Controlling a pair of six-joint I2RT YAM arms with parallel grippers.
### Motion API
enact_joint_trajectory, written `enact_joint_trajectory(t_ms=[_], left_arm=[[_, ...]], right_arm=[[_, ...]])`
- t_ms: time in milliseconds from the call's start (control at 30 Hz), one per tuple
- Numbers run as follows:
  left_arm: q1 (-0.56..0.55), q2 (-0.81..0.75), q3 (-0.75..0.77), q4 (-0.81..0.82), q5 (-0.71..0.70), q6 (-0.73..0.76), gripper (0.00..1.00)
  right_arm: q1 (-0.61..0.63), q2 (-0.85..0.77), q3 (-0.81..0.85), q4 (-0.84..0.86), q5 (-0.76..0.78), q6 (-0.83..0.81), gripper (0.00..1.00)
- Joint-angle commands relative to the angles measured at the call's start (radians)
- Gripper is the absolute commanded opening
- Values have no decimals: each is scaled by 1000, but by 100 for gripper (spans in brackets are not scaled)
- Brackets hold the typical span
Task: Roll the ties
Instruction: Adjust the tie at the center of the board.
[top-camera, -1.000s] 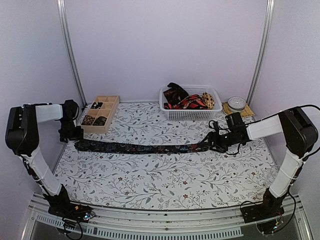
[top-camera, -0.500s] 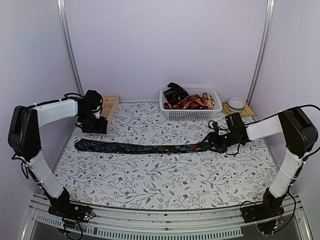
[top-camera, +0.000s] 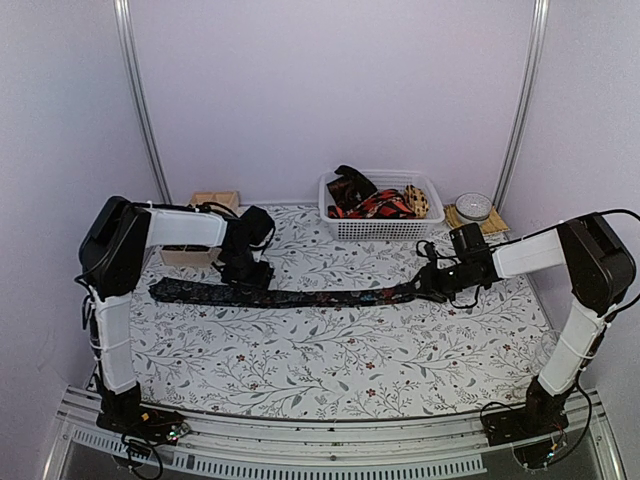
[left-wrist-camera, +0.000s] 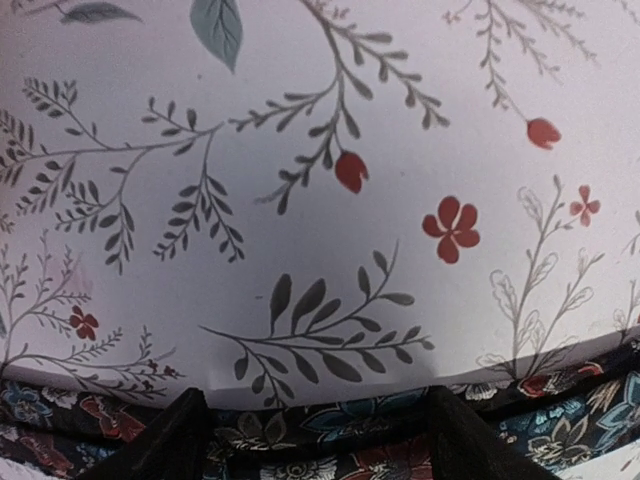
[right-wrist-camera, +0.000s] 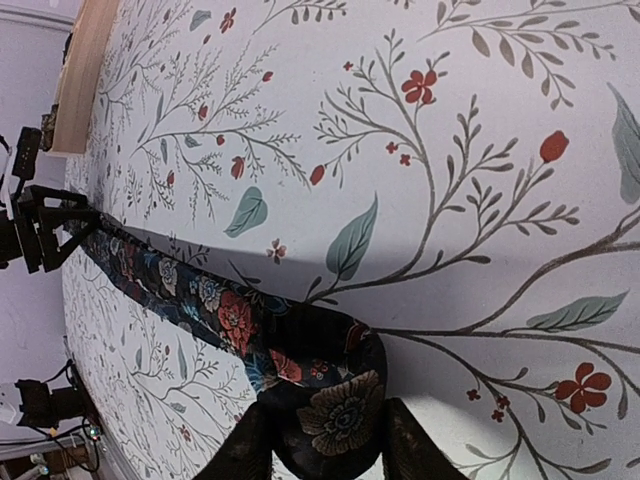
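Note:
A dark floral tie (top-camera: 300, 296) lies stretched left to right across the table. My left gripper (top-camera: 252, 274) hovers low over it, about a third of the way in from its left end. In the left wrist view the gripper (left-wrist-camera: 320, 445) is open, and the tie (left-wrist-camera: 340, 425) lies flat under the gap between its fingers (left-wrist-camera: 170, 440). My right gripper (top-camera: 433, 285) is shut on the tie's right end. In the right wrist view that end is folded into a small coil (right-wrist-camera: 345, 405) held in the gripper (right-wrist-camera: 328, 452). The rest of the tie (right-wrist-camera: 190, 290) trails away to the left.
A white mesh basket (top-camera: 385, 228) with several loose ties stands at the back centre. A wooden compartment tray (top-camera: 214, 199) at the back left is partly hidden by my left arm. A round grey object (top-camera: 472, 207) sits on a mat at the back right. A floral cloth (top-camera: 330, 350) covers the table.
My left arm has swung from the tie's left end, past the wooden tray, rightward to a spot over the tie. The right gripper and the tie have stayed put.

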Motion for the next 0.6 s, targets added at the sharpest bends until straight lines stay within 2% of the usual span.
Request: enact_joint_trajectory(t_ms=[0,100,167,267,367,567], left_arm=[[-26,46,39,3,-27,-16,75],[-37,64,59,-2,-47,-14,75],[-41,76,78,-9,-58,-9,75],[-47,99,99,-31,-86,0,75],[-55,105,88,-35,-114,7,75],[-68,51,85,-7,-60,21,77]], right_arm=[[6,5,22,-27,29,-14,31],[4,14,28,-35,36,-5,28],[3,21,36,-53,37,5,31],[-1,21,39,-73,34,11,52],[-6,-9,32,-79,27,20,64],[-16,-40,77,-133,27,30,65]])
